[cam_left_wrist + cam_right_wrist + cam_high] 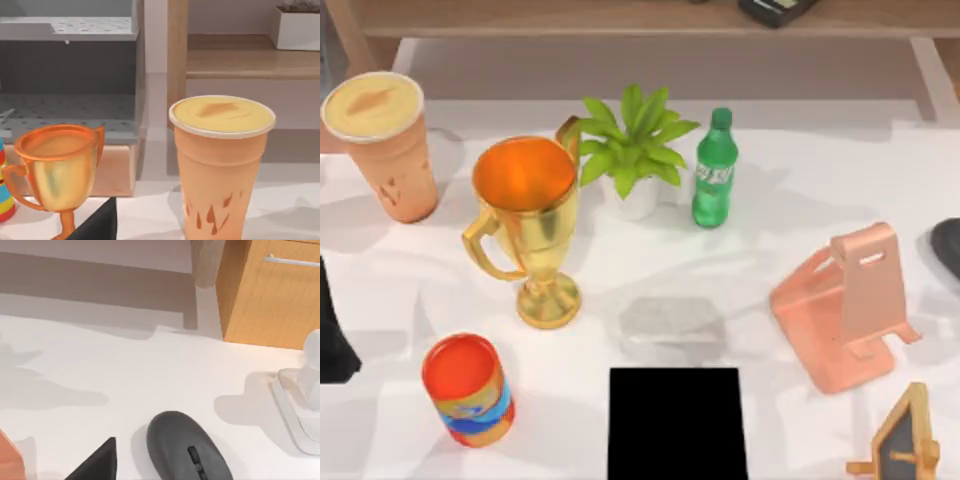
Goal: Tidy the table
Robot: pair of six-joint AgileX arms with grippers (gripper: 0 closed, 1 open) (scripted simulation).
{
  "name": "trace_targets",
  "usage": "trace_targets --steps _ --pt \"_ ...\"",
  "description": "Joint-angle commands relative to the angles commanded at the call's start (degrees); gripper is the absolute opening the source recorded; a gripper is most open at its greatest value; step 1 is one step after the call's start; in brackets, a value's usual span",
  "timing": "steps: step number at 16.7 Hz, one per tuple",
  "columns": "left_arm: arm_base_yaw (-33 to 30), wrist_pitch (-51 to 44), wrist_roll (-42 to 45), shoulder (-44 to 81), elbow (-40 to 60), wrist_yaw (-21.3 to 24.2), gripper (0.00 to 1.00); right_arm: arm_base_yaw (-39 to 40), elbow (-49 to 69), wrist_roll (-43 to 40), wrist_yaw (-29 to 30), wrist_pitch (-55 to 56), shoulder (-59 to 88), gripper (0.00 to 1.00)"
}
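The white matte desk (790, 215) spreads across the whole top view, crowded with loose items.

At its far left stands a tall tapered paper cup (382, 145) with a pale rim and no lid. It is top-heavy; a sideways nudge could tip it.

A dark sliver of your left end effector (97, 222) shows in the left wrist view, near the cup. You cannot tell whether its fingers are apart or together.

Next comes a glossy gold trophy (528, 222) on a narrow stem. Its handles could snag a passing arm.

Nearer you stands a striped cylindrical can (468, 390), smooth and likely to roll if toppled.

In the middle, a leafy potted plant (633, 150) stands just beside a slim green plastic bottle (714, 170). Reaching for either risks knocking the other.

Right of centre sits an angular salmon phone stand (840, 305).

At the right edge lies a rounded dark mouse (187, 450). Your right end effector (97, 465) is near it, finger state likewise unclear.
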Motion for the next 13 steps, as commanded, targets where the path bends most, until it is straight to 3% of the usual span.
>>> trace_targets --steps 13 --pt "0.00 0.00 0.00 0.00 0.00 0.00 1.00 -0.78 60.47 -19.60 0.44 -41.13 77.29 1.00"
